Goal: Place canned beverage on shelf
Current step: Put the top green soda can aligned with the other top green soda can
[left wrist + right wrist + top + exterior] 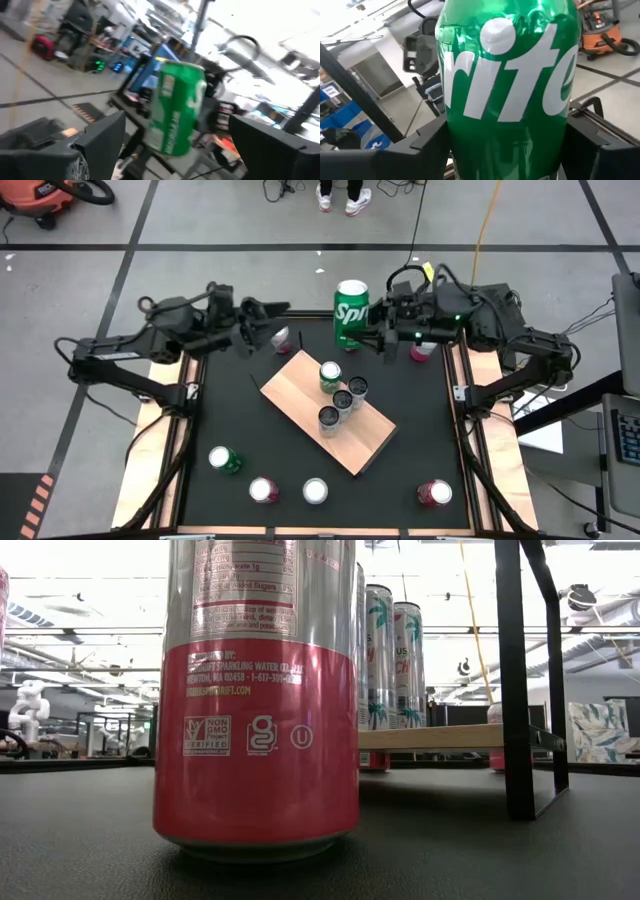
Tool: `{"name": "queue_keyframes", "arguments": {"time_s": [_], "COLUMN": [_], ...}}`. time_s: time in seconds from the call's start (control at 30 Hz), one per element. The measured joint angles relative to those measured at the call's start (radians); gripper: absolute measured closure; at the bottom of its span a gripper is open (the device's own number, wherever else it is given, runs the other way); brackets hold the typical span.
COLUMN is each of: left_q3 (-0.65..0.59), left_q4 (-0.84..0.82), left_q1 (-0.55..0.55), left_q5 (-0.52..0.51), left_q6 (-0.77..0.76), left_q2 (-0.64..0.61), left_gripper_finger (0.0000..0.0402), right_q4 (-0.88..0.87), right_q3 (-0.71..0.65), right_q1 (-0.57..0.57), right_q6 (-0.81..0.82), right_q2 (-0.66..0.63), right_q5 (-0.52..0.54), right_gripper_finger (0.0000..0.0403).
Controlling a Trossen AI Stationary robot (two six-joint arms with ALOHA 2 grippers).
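Observation:
A green Sprite can (351, 313) hangs high over the table's far edge, with my right gripper (368, 335) shut on it. It fills the right wrist view (507, 85). My left gripper (272, 313) stands open and empty to the can's left, its fingers pointing toward it. The left wrist view shows the can (177, 107) beyond those fingers (105, 137). The shelf (345, 425), a tan board on black rods (515, 680), stands slantwise at mid-table and bears four cans (340, 393). My right gripper pinches the green can's side wall (457, 145) between its two fingers (427, 142), low on the can. The fingers lie about level and come from the table's right side. The can stands roughly upright, lifted clear of the table.
Loose cans stand on the black table: green (224, 460), pink (263, 490), white (315, 491) and pink (434, 494) along the near edge, two pink ones (283, 338) (420, 352) at the far edge. One pink can (257, 700) stands close before the low camera.

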Motion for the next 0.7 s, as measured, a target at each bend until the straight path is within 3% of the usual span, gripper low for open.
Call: {"name": "queue_keyframes", "arguments": {"time_s": [0.23,0.5,0.7], "left_q3": [0.000,0.000,-0.001], "left_q4": [-0.127,-0.257,-0.224], "left_q1": [0.004,0.004,0.004], "left_q5": [0.004,0.109,0.115], "left_q6": [-0.045,-0.079,0.186], "left_q2": [-0.050,-0.049,-0.064], "left_gripper_finger": [0.0045,0.0045,0.0045], "right_q4": [-0.054,-0.012,0.025], "right_q3": [0.000,0.000,0.000], "right_q1": [0.088,0.169,0.181], "right_q6": [0.030,0.065,0.092], "right_q2": [0.050,0.144,0.197], "right_q5": [0.123,0.244,0.263], "right_gripper_finger": [0.0141,0.0141,0.0139]}}
